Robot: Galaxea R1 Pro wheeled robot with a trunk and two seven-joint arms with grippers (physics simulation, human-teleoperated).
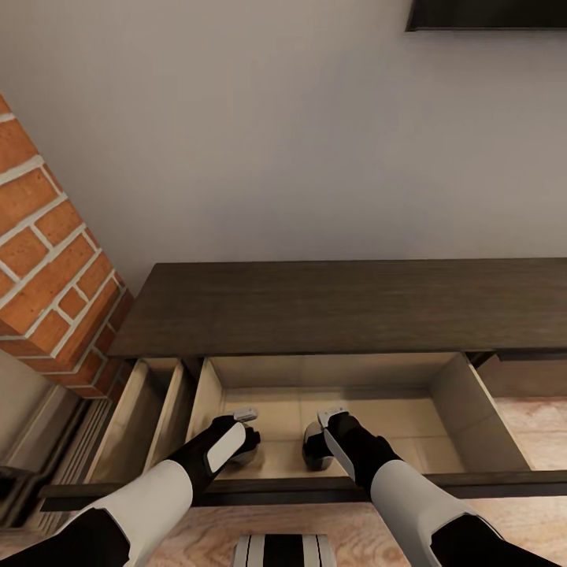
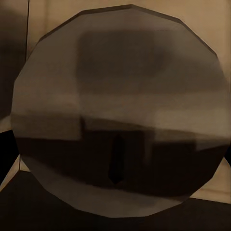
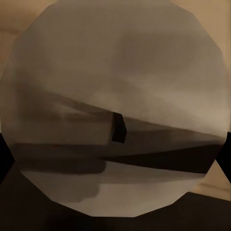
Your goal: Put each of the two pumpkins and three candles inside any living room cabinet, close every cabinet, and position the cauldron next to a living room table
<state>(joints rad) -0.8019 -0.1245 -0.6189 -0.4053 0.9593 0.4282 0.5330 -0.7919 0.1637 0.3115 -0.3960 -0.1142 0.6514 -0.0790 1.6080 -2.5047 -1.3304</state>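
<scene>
A: Since both arms are down in the open drawer (image 1: 474, 409), what is each one carrying?

B: A candle apiece, I'd say. The left gripper (image 1: 246, 442) has a candle (image 2: 120, 110) right ahead of its wrist camera, round top on, wick nub (image 2: 113, 166) facing the lens. The right gripper (image 1: 318, 446) has a second candle (image 3: 115, 115) placed the same way.

A: Clamped or let go?

B: Cannot tell for either. The candle tops hide the fingers in both wrist views, and from the head each tip is just a dark lump.

A: How to finish the step cleanly?

B: My read: get each base flat on the tan floor under the tips before opening. Open wide, then draw back along the finger line, not sideways, so a stout cylinder isn't tipped. Do one arm at a time; the two tips sit near each other and could clip.

A: Clearances?

B: The drawer front rail (image 1: 488, 479) runs just behind both wrists, so lift over it when retreating. Plenty of floor beyond the tips up to the back wall. A narrower drawer (image 1: 142, 417) also stands open, outboard of the left gripper.

A: Further out?

B: The cabinet (image 1: 339, 307) top overhangs past the drawer's back, with nothing on it that I can see, and plain wall beyond.
</scene>
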